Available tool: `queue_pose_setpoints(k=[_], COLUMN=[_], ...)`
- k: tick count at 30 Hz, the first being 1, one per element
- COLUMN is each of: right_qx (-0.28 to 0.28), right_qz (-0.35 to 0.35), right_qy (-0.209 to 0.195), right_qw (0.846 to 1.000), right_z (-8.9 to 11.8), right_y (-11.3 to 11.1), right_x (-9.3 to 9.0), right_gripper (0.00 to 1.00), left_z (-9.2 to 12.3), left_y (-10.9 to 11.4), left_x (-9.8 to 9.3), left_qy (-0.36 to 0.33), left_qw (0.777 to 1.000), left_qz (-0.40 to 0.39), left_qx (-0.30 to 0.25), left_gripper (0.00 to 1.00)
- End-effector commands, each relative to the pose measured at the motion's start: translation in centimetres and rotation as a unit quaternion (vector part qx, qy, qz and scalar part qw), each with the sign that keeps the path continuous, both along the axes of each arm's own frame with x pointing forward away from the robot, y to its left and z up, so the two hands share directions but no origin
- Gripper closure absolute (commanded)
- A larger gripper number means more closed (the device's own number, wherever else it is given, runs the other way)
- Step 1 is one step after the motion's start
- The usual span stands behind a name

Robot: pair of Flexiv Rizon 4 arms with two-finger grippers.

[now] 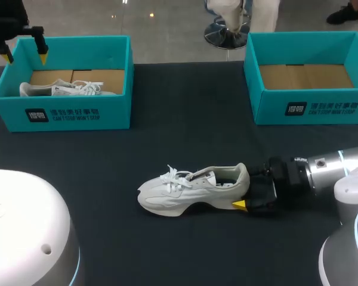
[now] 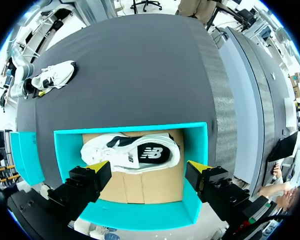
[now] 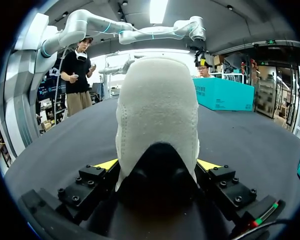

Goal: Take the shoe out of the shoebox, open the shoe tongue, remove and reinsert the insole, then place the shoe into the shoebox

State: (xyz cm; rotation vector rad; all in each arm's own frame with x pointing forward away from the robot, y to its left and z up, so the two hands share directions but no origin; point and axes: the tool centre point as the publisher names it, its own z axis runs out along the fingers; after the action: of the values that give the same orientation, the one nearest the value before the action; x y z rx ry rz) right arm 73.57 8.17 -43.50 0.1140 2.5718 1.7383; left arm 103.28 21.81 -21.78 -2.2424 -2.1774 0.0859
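A white shoe [image 1: 188,192] stands upright on the dark table, toe pointing left. My right gripper [image 1: 249,198] comes in from the right and is shut on its heel [image 3: 157,125], a yellow-tipped finger [image 3: 106,164] against each side. A second white shoe [image 1: 65,89] lies sole down in the left teal shoebox [image 1: 77,113]. My left gripper [image 1: 26,58] hangs open above that box's back left corner. In the left wrist view this shoe [image 2: 132,152] lies on the cardboard floor ahead of the open left gripper [image 2: 149,170], which holds nothing.
An open teal shoebox [image 1: 310,107] with a bare cardboard floor stands at the back right. The black table [image 1: 185,131] runs between the two boxes. In the right wrist view the left box [image 3: 222,95] shows far ahead, past the shoe.
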Motion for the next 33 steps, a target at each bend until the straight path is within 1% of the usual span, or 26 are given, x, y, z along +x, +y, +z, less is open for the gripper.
queue_pose_setpoints(k=[1, 3, 4, 5, 6, 7, 8, 9, 10, 12, 13, 33], right_qx=[-0.002, -0.002, -0.002, -0.002, -0.002, -0.002, -0.002, -0.002, -0.002, -0.002, -0.002, -0.002], right_qz=[0.000, 0.000, 0.000, 0.000, 0.000, 0.000, 0.000, 0.000, 0.000, 0.000, 0.000, 0.000], right_qy=[0.000, 0.000, 0.000, 0.000, 0.000, 0.000, 0.000, 0.000, 0.000, 0.000, 0.000, 0.000], right_qw=[1.000, 1.000, 1.000, 1.000, 1.000, 1.000, 1.000, 1.000, 1.000, 1.000, 1.000, 1.000], right_z=[-0.4, -0.4, -0.4, -0.4, -0.4, -0.4, -0.4, -0.4, -0.4, -0.4, -0.4, -0.4], right_y=[0.3, 0.3, 0.3, 0.3, 0.3, 0.3, 0.3, 0.3, 0.3, 0.3, 0.3, 0.3], right_x=[0.0, 0.0, 0.0, 0.0, 0.0, 0.0, 0.0, 0.0, 0.0, 0.0, 0.0, 0.0], right_gripper=[1.00, 1.00, 1.00, 1.00, 1.00, 1.00, 1.00, 1.00, 1.00, 1.00, 1.00, 1.00], left_z=[-0.1, -0.1, -0.2, -0.5, -0.5, -0.8, -0.9, -1.0, -1.3, -1.5, -1.5, -1.5], left_y=[-2.5, -3.6, -4.2, -5.1, -5.6, -6.2, -6.6, -6.9, -7.6, -8.4, -8.7, -8.7], left_x=[-3.3, -4.3, -4.8, -5.9, -6.4, -7.3, -7.9, -8.3, -9.0, -9.6, -10.1, -10.1], left_qy=[-0.027, -0.002, -0.006, -0.020, -0.012, -0.009, -0.012, -0.012, -0.004, 0.006, 0.010, 0.010], left_qw=[0.999, 0.999, 0.998, 0.995, 0.993, 0.988, 0.984, 0.981, 0.980, 0.978, 0.981, 0.981], left_qz=[0.020, 0.042, 0.064, 0.097, 0.113, 0.148, 0.175, 0.191, 0.198, 0.203, 0.187, 0.187], left_qx=[0.010, 0.002, 0.010, 0.026, 0.028, 0.035, 0.022, 0.023, 0.028, 0.040, 0.044, 0.044], left_gripper=[0.00, 0.00, 0.00, 0.00, 0.00, 0.00, 0.00, 0.00, 0.00, 0.00, 0.00, 0.00])
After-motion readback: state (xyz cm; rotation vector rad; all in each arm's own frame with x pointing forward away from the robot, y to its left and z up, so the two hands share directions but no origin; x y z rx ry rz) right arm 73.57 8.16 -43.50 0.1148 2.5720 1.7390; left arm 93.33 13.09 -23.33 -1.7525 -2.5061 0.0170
